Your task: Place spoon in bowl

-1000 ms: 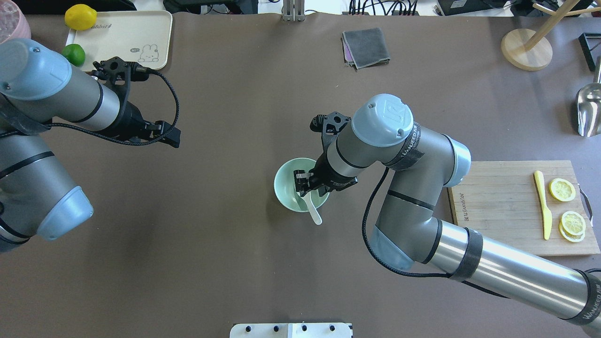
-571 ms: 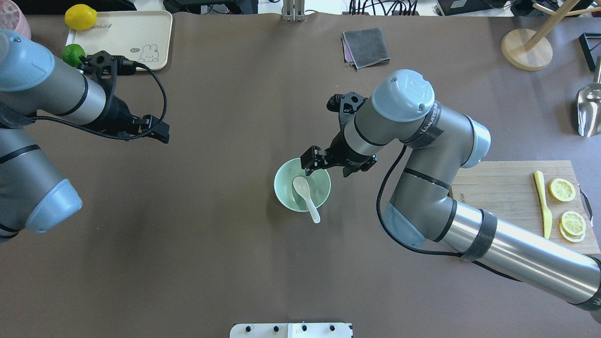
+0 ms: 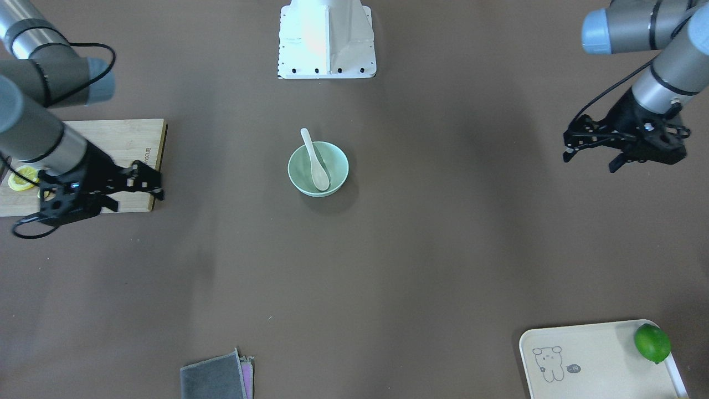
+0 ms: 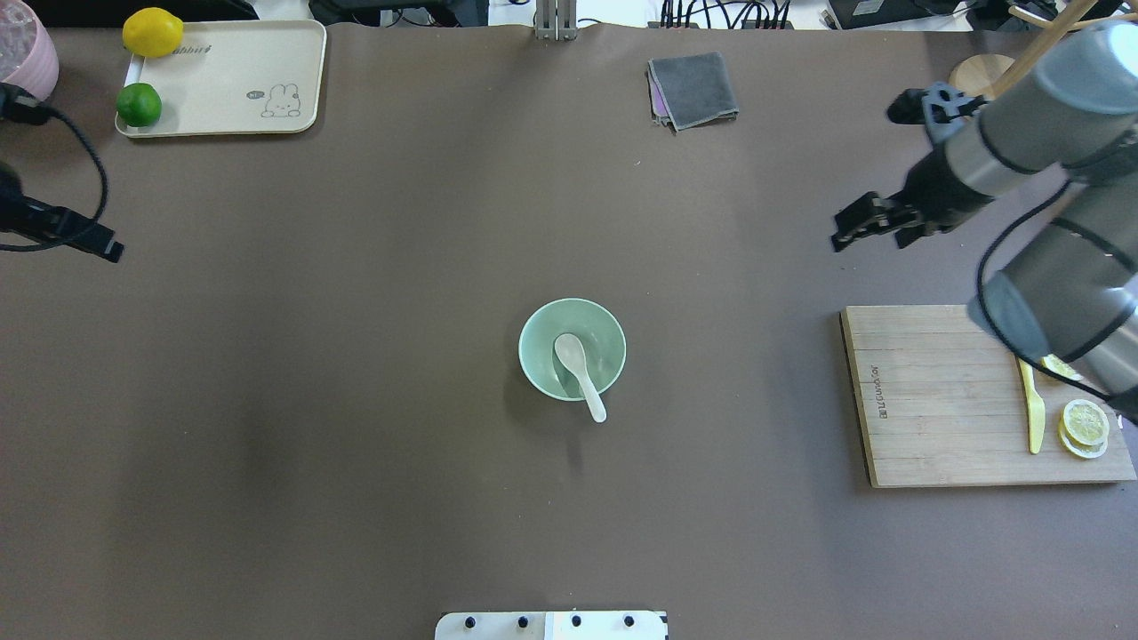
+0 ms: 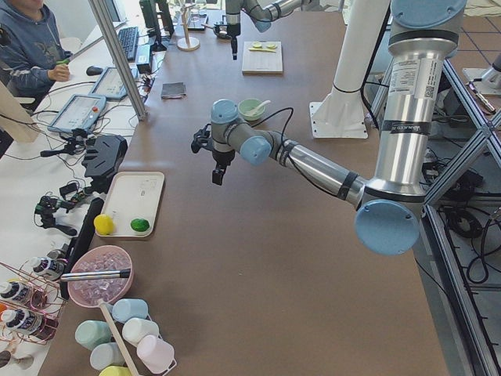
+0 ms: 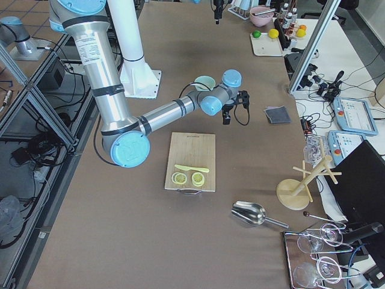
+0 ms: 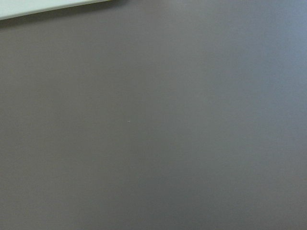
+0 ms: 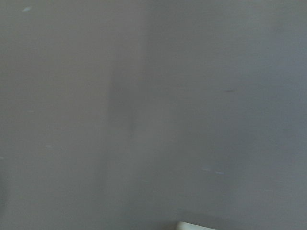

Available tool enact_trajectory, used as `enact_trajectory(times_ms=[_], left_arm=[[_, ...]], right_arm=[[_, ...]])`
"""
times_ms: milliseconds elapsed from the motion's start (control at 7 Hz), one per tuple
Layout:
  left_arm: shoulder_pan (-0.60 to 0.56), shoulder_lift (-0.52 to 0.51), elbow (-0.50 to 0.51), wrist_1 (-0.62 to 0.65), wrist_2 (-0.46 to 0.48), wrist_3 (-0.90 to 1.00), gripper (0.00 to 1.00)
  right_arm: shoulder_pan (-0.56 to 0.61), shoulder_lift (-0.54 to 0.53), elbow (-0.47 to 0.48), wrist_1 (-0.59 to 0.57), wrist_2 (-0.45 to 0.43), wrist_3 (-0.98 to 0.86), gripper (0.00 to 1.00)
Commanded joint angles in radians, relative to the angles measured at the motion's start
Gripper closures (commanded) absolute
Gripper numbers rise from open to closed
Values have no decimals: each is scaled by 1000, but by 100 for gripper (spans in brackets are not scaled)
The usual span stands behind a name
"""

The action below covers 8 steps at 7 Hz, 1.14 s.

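**Inspector:** Status of the placement?

**Onlooker:** Done, as I judged it. The short off-white plastic spoon lay in the small round mint-green bowl. Its scoop was down inside. Its handle leaned on the rim and stuck out past it on the robot's side. Nothing was touching either one.

**Inspector:** And the pincers?

**Onlooker:** The right two-finger gripper hung over a corner of the bamboo cutting board, well apart from the bowl. Its jaws were parted and it held nothing. The left two-finger gripper stood far off on the other side. Its jaws also looked apart, and it was empty.

**Inspector:** Anything outstanding?

**Onlooker:** Nothing for the spoon itself, in my opinion. The overhanging handle was the one point I would note, though the spoon looked settled.

**Inspector:** Did the cameras agree?

**Onlooker:** They did, but each showed different things.
- **Front-facing view:** it showed both grippers whole, where the overhead view caught only the tip of the left one at the frame's edge.
- **Overhead view:** it showed the slim yellow plastic knife and the lemon slices on the board. From the front the right arm covered most of these.
- **Wrist cameras:** both showed only the brown table covering and a pale sliver at one edge, so they gave nothing on the spoon.
- **Side views:** the spoon handle could be seen rising above the bowl's rim, but the jaws were too small to judge.
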Motion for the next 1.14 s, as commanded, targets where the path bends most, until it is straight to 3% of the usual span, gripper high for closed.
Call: enact_trajectory(times_ms=[0, 143, 286, 571, 1000], left_arm=[[-201, 108, 93, 6, -101, 324, 3], [-252, 149, 119, 0, -109, 386, 3], [-277, 196, 122, 3, -105, 399, 3], [-301, 223, 119, 6, -108, 387, 3], [-338, 217, 110, 24, -108, 384, 2]], right_arm=[[274, -219, -11, -107, 13, -506, 0], [390, -258, -16, -205, 2, -716, 0], [474, -264, -16, -288, -4, -750, 0], [602, -299, -40, -296, -3, -837, 0], [618, -338, -42, -287, -4, -894, 0]])
